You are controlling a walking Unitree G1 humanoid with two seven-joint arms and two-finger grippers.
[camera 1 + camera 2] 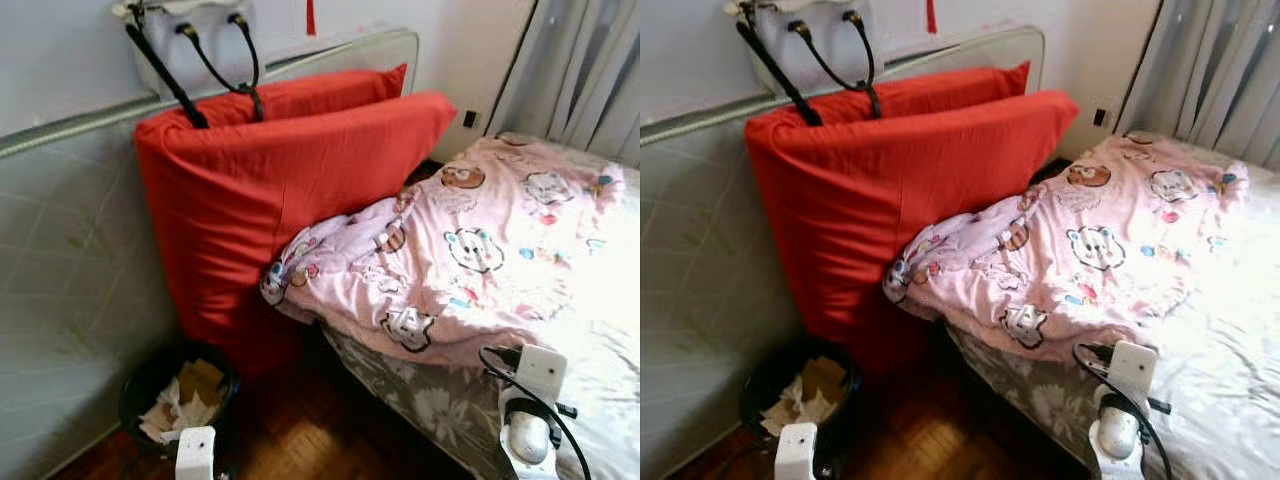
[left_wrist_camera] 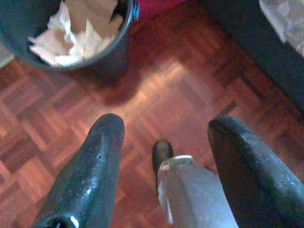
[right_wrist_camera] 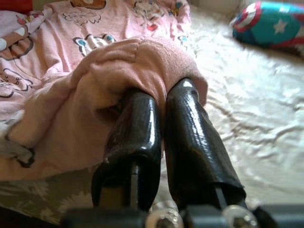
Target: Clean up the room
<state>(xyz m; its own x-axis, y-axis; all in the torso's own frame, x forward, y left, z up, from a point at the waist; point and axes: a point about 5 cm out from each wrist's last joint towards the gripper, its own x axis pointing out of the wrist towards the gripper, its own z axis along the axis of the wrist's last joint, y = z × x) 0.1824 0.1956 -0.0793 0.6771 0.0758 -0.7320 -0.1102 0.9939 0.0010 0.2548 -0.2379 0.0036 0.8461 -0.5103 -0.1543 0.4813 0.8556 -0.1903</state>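
Right gripper (image 3: 159, 102): 2 fingers pinched on pink blanket (image 1: 470, 250) fold; tips buried in cloth.
Left gripper (image 2: 164, 137): fingers spread, empty, above parquet floor (image 2: 190, 80).
Bin (image 2: 111, 45): paper-filled, rim cut off.

right gripper (image 3: 159, 102) at bed's (image 1: 610, 380) near edge, jaws closed on a blanket (image 1: 470, 250) fold, blanket spreading beyond them | cushion (image 3: 270, 21) on bed past the jaws | folded red mattress upright left of blanket, bag (image 1: 195, 45) behind | left gripper (image 2: 164, 133) jaws parted above floor (image 2: 175, 85), bin (image 2: 71, 33) of paper beyond them
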